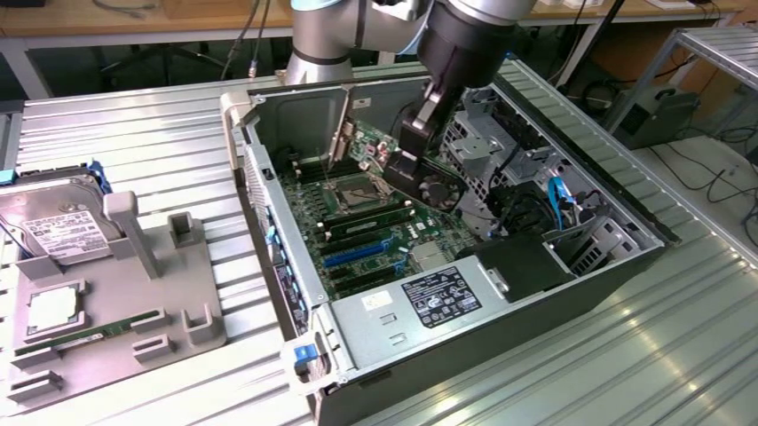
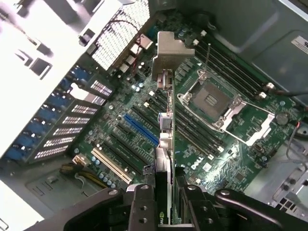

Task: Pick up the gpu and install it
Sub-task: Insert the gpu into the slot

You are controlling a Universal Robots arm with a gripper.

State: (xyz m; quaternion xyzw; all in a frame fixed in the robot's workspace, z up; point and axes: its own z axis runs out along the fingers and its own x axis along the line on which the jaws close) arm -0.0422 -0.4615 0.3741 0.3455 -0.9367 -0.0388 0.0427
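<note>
Robot arm working inside an open computer case (image 1: 254, 169) laid on its side on a ribbed metal surface (image 1: 142, 142). The claw (image 1: 411, 153) is clenched on the gpu (image 1: 424, 182) and holds the card edge-down over the motherboard (image 1: 355, 222), inside the case and near the CPU socket (image 1: 353, 188). In the wrist view the card (image 2: 164, 130) runs edge-on away from the claw (image 2: 166, 195), gripped between the dark fingers (image 2: 143, 207), with its silver bracket (image 2: 169, 53) at the far end. Below it lies the board (image 2: 231, 159), with the blue slot (image 2: 142, 129) on one side of the card and the open socket (image 2: 211, 98) on the other. Whether the card's lower edge touches any slot cannot be told. At the exterior view's left, well apart from the case, a grey fixture (image 1: 177, 293) carries a hard drive (image 1: 59, 226) and a green RAM stick (image 1: 89, 335)
</note>
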